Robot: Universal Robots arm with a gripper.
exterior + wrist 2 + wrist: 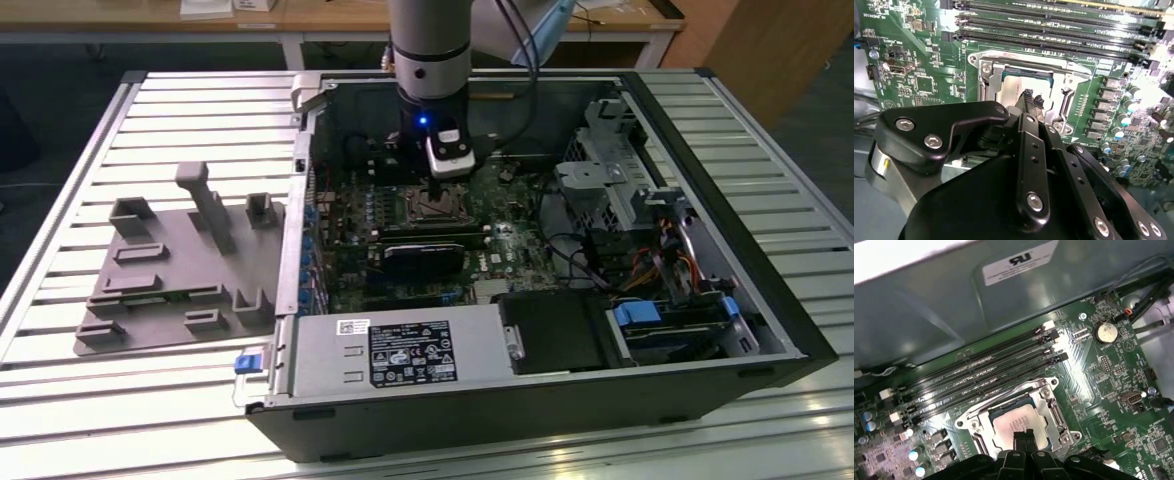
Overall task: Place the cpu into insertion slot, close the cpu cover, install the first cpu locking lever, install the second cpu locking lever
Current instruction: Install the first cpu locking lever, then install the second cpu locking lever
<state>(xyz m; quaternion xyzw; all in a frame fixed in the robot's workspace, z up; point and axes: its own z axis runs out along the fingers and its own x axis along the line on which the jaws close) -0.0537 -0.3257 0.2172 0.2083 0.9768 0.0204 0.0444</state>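
- Over the middle of the opened computer case (534,400), lying on its side on the slatted bench (80,400), the arm hangs straight down, its gripper (438,190) just above the socket.
- Gripper state: in the first wrist view the two fingertips (1024,436) stand pressed together with nothing between them, right over the cpu (1016,427). Same in the second wrist view: gripper (1030,96) closed and empty.
- Cpu: pale metal top shows in both wrist views, lying flat and square inside the insertion slot (1051,410) on the green motherboard (1114,370). Placing looks done, by my reading.
- Cpu cover (1026,57): a silvery frame with a square opening runs around the chip. It appears to lie down over the chip's edges, but I cannot say whether it is fully seated or only resting.
- Locking levers: cannot pick them out for certain against the frame, so I cannot tell if either is latched. I would count both as still open items.
- Memory slots (979,375), long and black, run beside the socket; a coin battery (1105,331) sits near the board's corner.
- Writing: a white sticker (1019,262) on the case wall and a black-and-white label (414,350) on the power supply box; print too small to read, so left alone.
- Grey moulded holder (174,270) sits on the bench at the exterior view's left, beside the case.
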